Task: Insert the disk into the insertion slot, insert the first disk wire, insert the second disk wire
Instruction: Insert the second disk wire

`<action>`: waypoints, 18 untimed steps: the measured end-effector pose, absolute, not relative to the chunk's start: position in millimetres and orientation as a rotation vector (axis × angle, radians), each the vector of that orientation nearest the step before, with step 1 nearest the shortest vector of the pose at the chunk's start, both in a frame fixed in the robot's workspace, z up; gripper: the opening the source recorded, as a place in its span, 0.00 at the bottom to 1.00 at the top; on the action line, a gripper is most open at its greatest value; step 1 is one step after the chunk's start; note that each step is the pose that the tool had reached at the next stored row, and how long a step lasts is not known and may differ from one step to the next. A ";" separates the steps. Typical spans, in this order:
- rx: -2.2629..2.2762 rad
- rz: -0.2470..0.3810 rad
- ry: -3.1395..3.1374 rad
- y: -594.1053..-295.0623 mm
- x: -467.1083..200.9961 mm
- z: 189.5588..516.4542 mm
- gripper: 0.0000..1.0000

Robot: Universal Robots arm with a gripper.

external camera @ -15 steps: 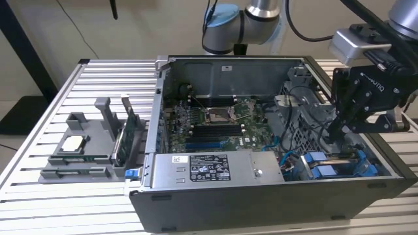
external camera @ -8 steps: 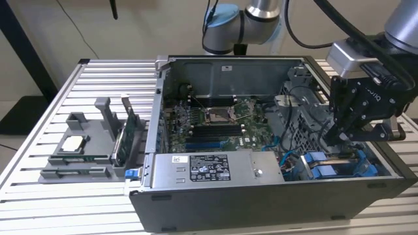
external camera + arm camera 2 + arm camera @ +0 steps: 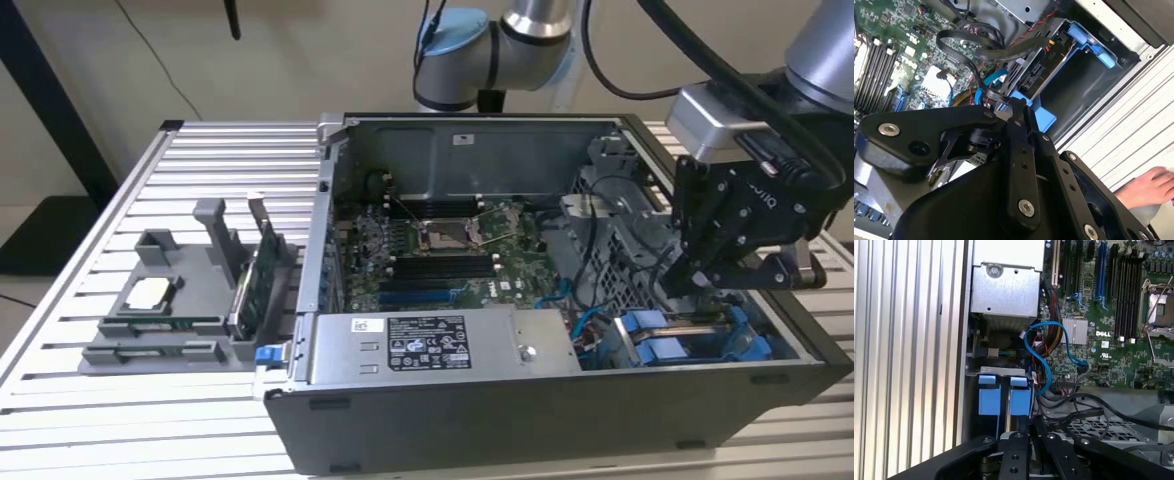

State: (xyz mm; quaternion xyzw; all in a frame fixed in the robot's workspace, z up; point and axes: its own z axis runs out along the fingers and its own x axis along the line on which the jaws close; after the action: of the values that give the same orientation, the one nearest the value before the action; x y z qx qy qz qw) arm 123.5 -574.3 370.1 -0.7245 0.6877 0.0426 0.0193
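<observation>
The disk (image 3: 1034, 75) lies in its bright blue carrier (image 3: 1089, 42) inside the insertion slot (image 3: 763, 338), at the near corner of the open computer case on the exterior view's right. The carrier's blue tabs (image 3: 1004, 400) show beside the case wall. My black gripper (image 3: 690, 285) reaches down into the case just above the disk's inner end. In both wrist views its fingers (image 3: 1016, 150) stand close together. A black wire (image 3: 969, 45) loops down and ends between the gripper's tips (image 3: 1008, 104) (image 3: 1031, 434). A blue wire (image 3: 1054, 340) curls nearby.
The silver power supply box (image 3: 441, 345) and the green motherboard (image 3: 441, 250) fill the case. A grey fixture (image 3: 174, 300) holding a green circuit card (image 3: 260, 265) stands on the slatted table (image 3: 200, 160) at the exterior view's left. A person's hand (image 3: 1149, 187) rests on the table beside the case.
</observation>
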 end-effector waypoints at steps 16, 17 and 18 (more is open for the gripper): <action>-2.201 0.218 2.085 -583.0 126.0 364.1 0.16; -2.198 0.221 2.083 -583.3 126.1 363.3 0.16; -2.198 0.221 2.082 -583.6 126.8 362.1 0.16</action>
State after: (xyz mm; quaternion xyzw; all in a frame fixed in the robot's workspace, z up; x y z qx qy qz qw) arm 126.8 -583.6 362.1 -0.7230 0.6849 0.0728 0.0532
